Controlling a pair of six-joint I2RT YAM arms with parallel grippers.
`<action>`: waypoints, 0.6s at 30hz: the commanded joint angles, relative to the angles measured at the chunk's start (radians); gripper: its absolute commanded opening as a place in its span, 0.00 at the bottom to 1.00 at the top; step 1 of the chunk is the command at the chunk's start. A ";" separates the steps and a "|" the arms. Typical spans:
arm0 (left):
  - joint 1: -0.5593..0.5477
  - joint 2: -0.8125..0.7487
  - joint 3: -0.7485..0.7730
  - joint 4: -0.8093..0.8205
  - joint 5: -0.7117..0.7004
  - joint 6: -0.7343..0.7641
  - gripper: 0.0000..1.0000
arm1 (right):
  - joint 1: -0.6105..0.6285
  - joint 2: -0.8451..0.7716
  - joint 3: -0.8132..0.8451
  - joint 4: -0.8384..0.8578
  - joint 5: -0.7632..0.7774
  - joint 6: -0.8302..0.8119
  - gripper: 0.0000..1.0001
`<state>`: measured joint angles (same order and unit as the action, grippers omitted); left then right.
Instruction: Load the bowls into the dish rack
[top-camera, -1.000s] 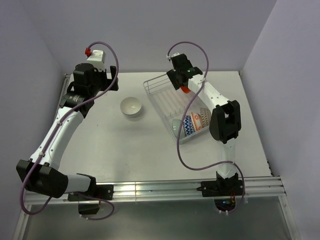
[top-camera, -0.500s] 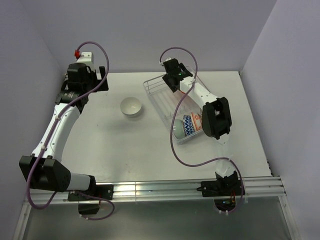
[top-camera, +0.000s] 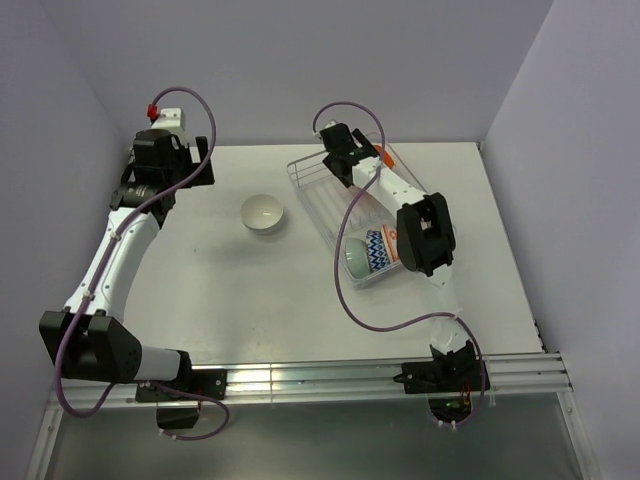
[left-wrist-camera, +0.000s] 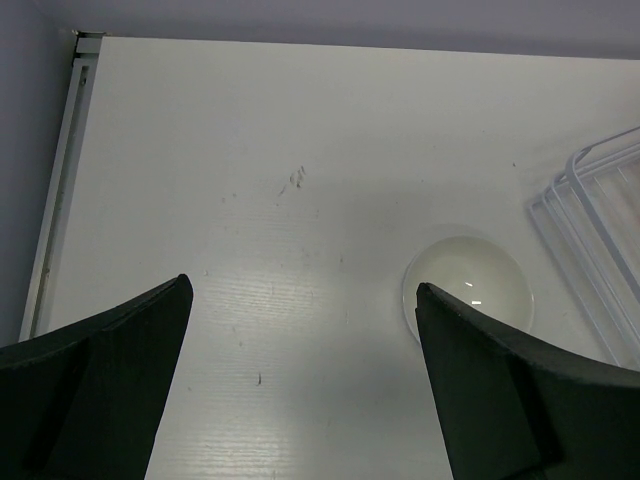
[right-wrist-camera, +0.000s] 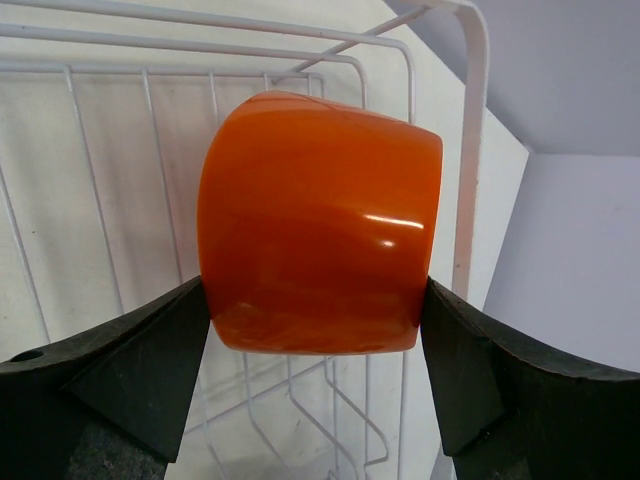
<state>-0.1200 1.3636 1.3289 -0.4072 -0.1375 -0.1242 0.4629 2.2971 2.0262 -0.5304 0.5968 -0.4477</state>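
Observation:
My right gripper is shut on the plain orange-red bowl and holds it on its side above the far end of the clear dish rack. In the top view the gripper sits over the rack's far end, with the orange bowl beside it. A pale teal bowl and a blue-and-white patterned bowl stand at the rack's near end. A white bowl sits on the table, also in the left wrist view. My left gripper is open and empty, high above the table's left side.
The table's left edge rail runs along the wall. Purple walls close in at the back, left and right. The right arm's elbow hangs over the rack's near end, hiding more bowls there.
My right gripper has come down a little over the rack with the orange-red bowl. My left arm has drawn back to the far left, away from the white bowl.

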 joint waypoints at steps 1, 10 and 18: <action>0.010 -0.031 0.000 0.030 -0.004 0.009 0.99 | 0.013 -0.004 0.031 0.093 0.067 -0.045 0.00; 0.022 -0.028 -0.019 0.041 -0.005 0.021 0.99 | 0.022 0.021 0.035 0.102 0.083 -0.081 0.00; 0.029 -0.020 -0.008 0.039 -0.002 0.024 1.00 | 0.026 0.050 0.031 0.115 0.104 -0.123 0.00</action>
<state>-0.0959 1.3632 1.3079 -0.4011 -0.1375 -0.1143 0.4805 2.3337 2.0262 -0.4706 0.6502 -0.5415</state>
